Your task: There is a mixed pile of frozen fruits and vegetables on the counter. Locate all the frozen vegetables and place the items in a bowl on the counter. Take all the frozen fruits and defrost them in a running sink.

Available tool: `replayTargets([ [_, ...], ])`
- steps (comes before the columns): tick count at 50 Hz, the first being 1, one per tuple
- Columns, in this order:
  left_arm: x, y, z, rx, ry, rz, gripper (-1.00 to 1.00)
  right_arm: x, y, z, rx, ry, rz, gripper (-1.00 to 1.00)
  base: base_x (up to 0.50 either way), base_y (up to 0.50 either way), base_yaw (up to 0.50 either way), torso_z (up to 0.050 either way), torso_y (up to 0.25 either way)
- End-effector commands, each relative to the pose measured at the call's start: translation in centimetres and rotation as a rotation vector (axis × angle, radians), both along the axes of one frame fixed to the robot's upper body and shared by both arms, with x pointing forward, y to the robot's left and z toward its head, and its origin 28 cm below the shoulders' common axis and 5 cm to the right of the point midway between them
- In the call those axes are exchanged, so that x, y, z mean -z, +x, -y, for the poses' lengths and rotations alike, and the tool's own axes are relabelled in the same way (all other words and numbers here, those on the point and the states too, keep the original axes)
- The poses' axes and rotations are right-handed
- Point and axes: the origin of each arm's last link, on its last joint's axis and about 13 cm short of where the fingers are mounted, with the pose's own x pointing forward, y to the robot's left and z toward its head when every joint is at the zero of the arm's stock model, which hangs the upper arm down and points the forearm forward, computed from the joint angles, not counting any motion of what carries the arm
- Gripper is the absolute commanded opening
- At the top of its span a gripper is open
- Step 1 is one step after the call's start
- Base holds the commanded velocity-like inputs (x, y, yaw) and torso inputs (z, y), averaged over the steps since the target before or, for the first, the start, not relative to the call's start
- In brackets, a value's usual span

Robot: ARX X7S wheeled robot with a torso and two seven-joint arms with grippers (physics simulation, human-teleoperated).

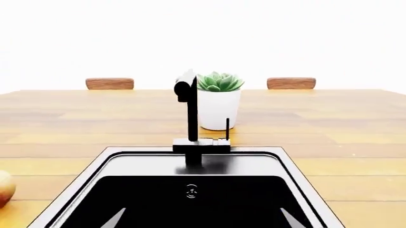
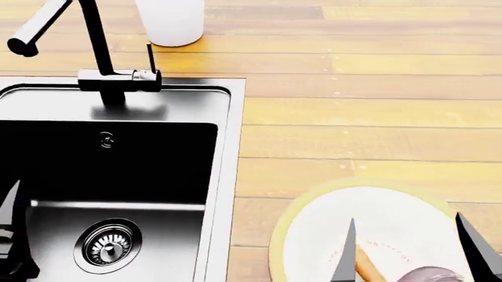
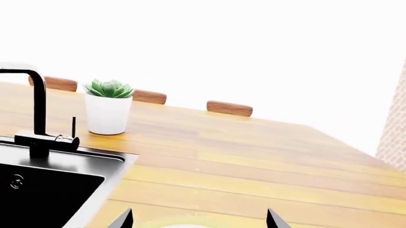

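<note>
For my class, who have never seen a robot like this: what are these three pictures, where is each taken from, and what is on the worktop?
They are simulator renders of a two-armed kitchen robot. One camera sits on its head, looking down; the other two sit near each arm's fingers.

The head view shows the sink with its black faucet, set in the wooden counter, and the bowl under the right gripper, whose fingers are spread. Something lies in the bowl, but it is cut off. The left gripper hangs over the basin, holding nothing.

A potted succulent stands behind the faucet, and a fruit peeks in beside the sink.
</note>
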Motion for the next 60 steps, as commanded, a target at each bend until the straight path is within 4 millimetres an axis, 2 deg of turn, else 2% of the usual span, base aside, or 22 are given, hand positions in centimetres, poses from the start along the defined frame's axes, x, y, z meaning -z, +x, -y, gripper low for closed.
replayTargets([
  [1,-0.49,-0.14,-0.41,-0.014,-0.032,0.046,1.0,-0.4,0.22,0.07,0.002,0.017,0.043,1.0,0.03,0.5,0.0,0.0,0.0],
  [12,-0.7,-0.41,-0.86,-0.035,-0.031,0.051,1.0,-0.32,0.28,0.04,0.004,0.019,0.043,1.0,0.03,0.5,0.0,0.0,0.0],
  [14,-0.42,-0.17,-0.8,-0.033,-0.031,0.044,1.0,-0.25,0.55,0.06,0.008,0.062,0.045,1.0,0.03,0.5,0.0,0.0,0.0],
  [26,-0.78,-0.28,-1.24,-0.053,-0.034,0.051,1.0,-0.01,0.47,-0.01,0.019,0.031,0.028,1.0,0.03,0.5,0.0,0.0,0.0],
  [60,-0.72,-0.43,-1.15,-0.045,-0.028,0.046,1.0,0.08,0.42,-0.08,0.018,0.031,0.032,1.0,0.04,0.5,0.0,0.0,0.0],
])
